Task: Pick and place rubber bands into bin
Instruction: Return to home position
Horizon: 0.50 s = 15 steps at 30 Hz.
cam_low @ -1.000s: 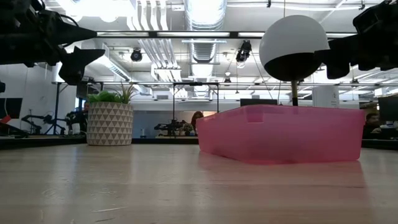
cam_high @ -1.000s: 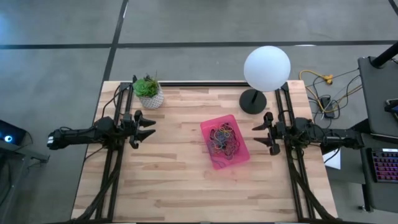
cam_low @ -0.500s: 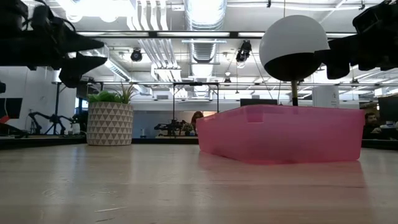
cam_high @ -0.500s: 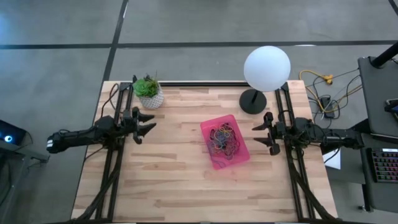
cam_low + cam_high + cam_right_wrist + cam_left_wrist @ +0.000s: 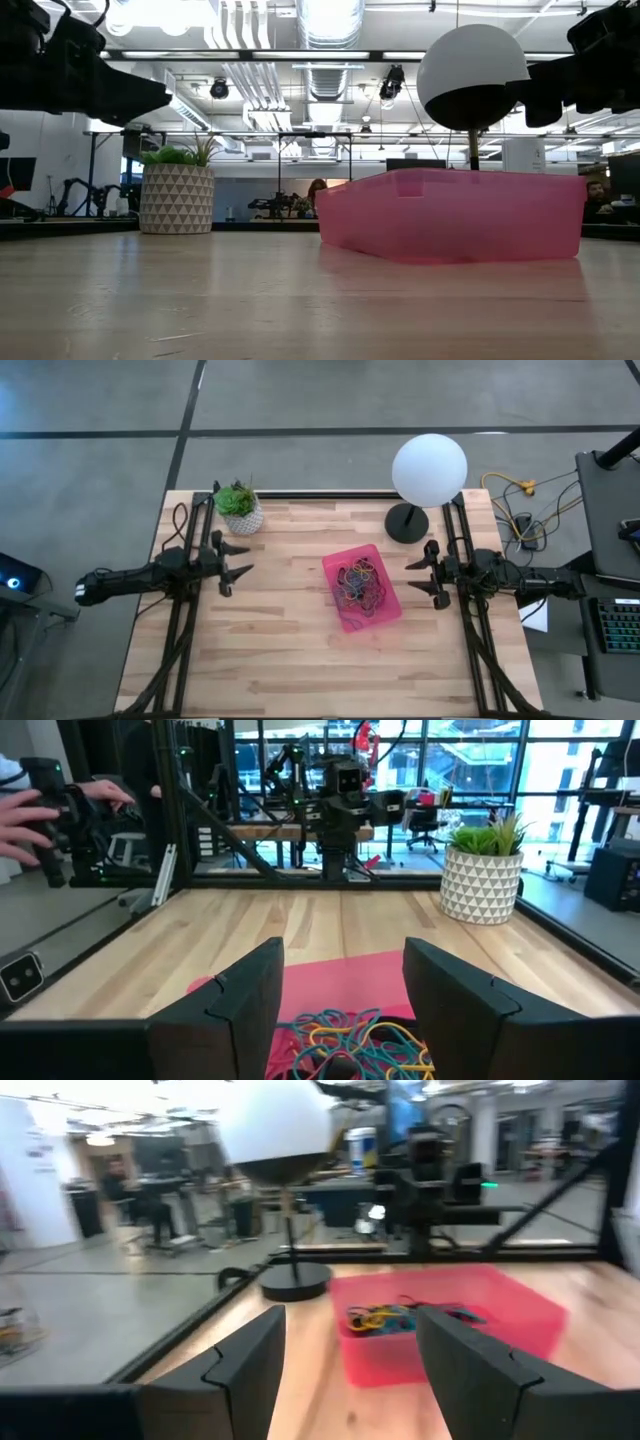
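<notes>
All in one tangle inside the bin (image 5: 366,620), right of centre on the table (image 5: 280,650), the rubber bands (image 5: 360,582); hence, apparently, left gripper (image 5: 245,560) and right gripper (image 5: 412,578) held back at opposite edges, fingers spread, empty.

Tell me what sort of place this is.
Likely a robotics lab in an open industrial hall: exposed ceiling ducts, and a left arm and right arm mounted at a wooden table.

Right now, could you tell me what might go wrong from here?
The left gripper hangs near the pot; a wide swing might tip it. The right gripper is close to the lamp base, likewise. The bands lie heaped in the bin; a nudge could spill some.
</notes>
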Tool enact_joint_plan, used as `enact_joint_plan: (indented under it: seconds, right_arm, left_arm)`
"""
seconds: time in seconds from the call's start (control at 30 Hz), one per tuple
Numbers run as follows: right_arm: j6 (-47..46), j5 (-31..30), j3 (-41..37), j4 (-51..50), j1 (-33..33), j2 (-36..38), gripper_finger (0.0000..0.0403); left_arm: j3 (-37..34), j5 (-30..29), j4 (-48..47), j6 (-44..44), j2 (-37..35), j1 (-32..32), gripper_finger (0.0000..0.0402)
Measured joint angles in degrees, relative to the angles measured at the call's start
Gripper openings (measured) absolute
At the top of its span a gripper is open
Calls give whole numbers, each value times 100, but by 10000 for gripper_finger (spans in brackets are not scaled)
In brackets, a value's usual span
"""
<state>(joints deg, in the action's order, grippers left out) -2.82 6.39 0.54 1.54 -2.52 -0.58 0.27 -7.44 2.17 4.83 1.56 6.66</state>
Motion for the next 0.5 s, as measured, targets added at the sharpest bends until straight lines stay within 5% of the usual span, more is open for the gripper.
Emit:
enact_joint_plan:
  seconds: [0.3, 0.5]
  right_arm:
    - [22, 0, 0, 0, 0, 0, 194]
    - [23, 0, 0, 0, 0, 0, 194]
  left_arm:
    - [0, 1017, -106, -1028, 0, -2, 209]
    - [0, 1014, -111, 24, 0, -7, 209]
